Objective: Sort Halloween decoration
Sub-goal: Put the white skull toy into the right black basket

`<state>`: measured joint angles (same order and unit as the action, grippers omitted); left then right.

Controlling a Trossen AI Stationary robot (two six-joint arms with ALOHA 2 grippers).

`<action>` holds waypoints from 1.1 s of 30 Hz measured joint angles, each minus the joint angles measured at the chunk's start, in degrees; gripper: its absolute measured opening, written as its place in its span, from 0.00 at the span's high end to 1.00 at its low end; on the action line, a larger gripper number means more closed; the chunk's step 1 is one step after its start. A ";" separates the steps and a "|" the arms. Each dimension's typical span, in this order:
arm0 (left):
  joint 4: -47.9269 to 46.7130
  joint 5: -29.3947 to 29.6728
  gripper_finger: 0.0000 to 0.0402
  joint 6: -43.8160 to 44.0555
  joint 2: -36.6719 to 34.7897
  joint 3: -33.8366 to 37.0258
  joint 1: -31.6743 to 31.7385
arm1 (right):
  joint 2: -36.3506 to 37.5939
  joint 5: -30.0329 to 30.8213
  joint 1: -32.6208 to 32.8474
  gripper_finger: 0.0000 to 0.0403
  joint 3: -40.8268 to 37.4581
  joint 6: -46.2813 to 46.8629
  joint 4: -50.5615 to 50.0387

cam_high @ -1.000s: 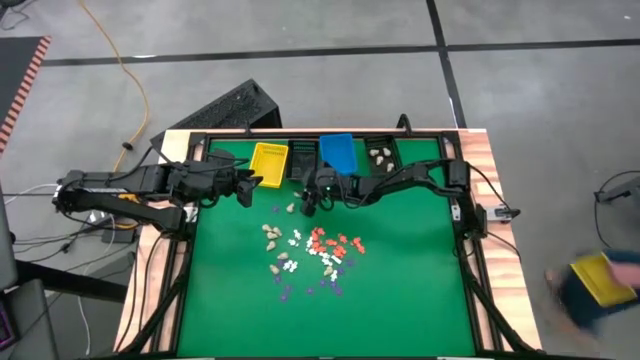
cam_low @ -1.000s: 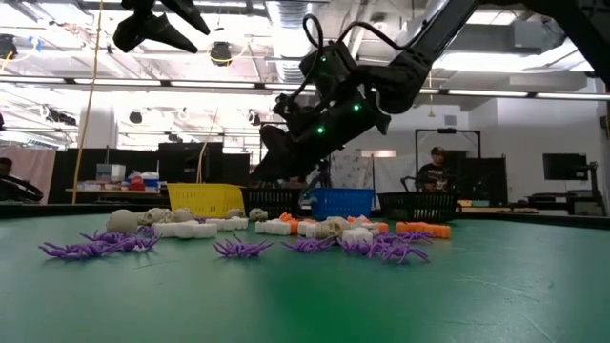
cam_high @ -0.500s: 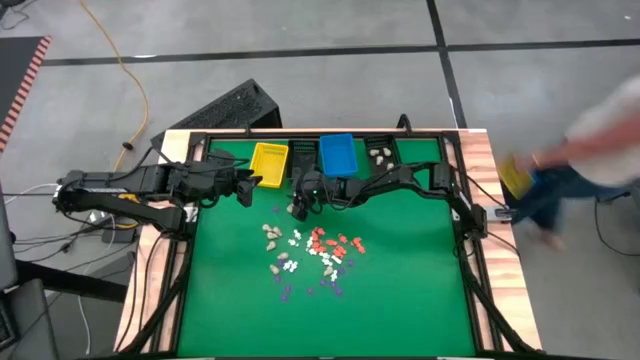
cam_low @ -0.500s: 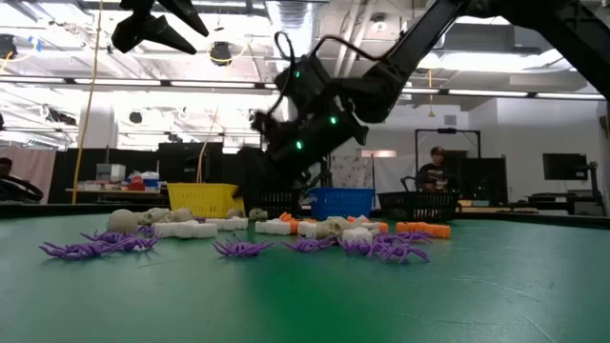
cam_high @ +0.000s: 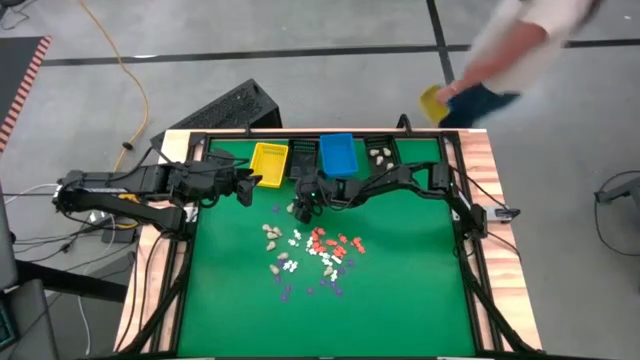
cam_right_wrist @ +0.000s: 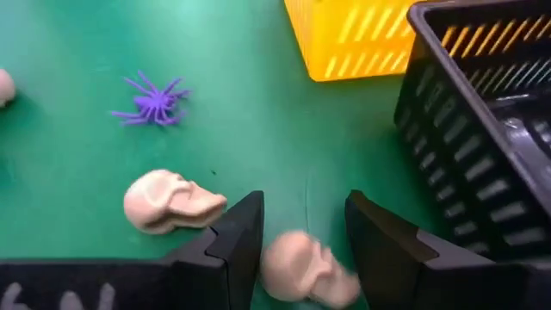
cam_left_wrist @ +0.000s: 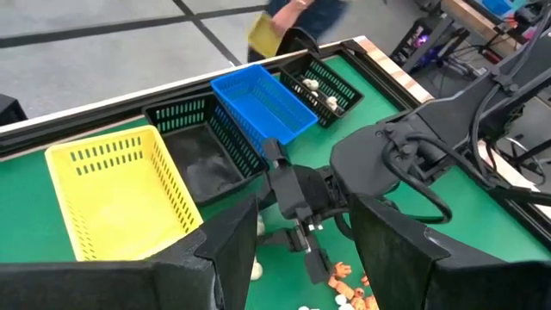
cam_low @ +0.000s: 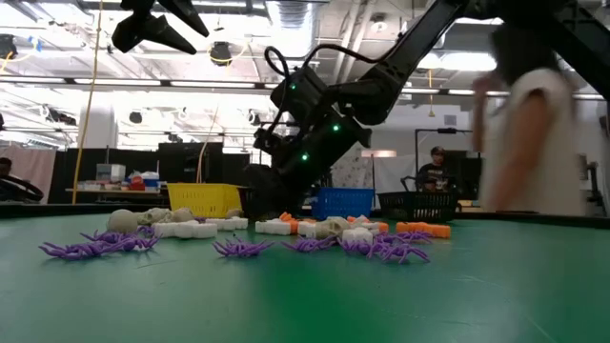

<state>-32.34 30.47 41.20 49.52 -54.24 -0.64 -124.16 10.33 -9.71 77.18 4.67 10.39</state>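
Hovering low with the right claw [cam_right_wrist: 303, 207], fingers spread well apart and gripping nothing. Straddling a small cream-beige plastic skull [cam_right_wrist: 301, 263] lying on the green felt bench [cam_high: 400, 280], just beside the black slotted plastic bin [cam_right_wrist: 482, 112]. Close by: a second cream-beige skull [cam_right_wrist: 168, 202], a purple plastic spider [cam_right_wrist: 153, 102] farther off, and the yellow slotted plastic bin [cam_right_wrist: 362, 39] next to the black one.

Step in hand, judging by this: picking up a stray skull for sorting. Not yet grasped.

Next move calls for dropping the last bit, centring the fingers on the skull, closing gently on its rounded sides to avoid squirting it out, then lifting clear of the bin wall. Likely destination the far black bin [cam_high: 380, 155] already holding cream pieces, beyond the blue plastic bin [cam_high: 337, 153].

Most of the mixed pile of white, orange-red and purple decorations [cam_high: 315, 250] lying unsorted mid-bench.

Waiting with the left claw [cam_high: 250, 182] beside the yellow bin, raised, parted and empty.
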 joint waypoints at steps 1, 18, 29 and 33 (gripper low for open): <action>-0.01 -0.01 0.56 -0.01 0.00 0.00 0.00 | 0.02 -0.02 -0.12 0.53 0.01 0.01 -0.55; -0.11 -0.08 0.56 -0.01 0.00 0.00 0.00 | 0.35 0.13 0.01 0.72 -1.46 5.37 -4.36; -0.20 -0.14 0.56 -0.04 -0.02 0.00 0.00 | 7.36 -0.15 0.95 0.72 -1.98 5.98 -8.55; -0.39 -0.14 0.56 -0.04 -0.02 0.00 0.00 | 13.27 -0.07 0.43 0.72 -1.79 5.57 -12.21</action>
<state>-32.73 30.33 41.17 49.50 -54.24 -0.64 -110.89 10.26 -9.28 75.40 10.24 -1.82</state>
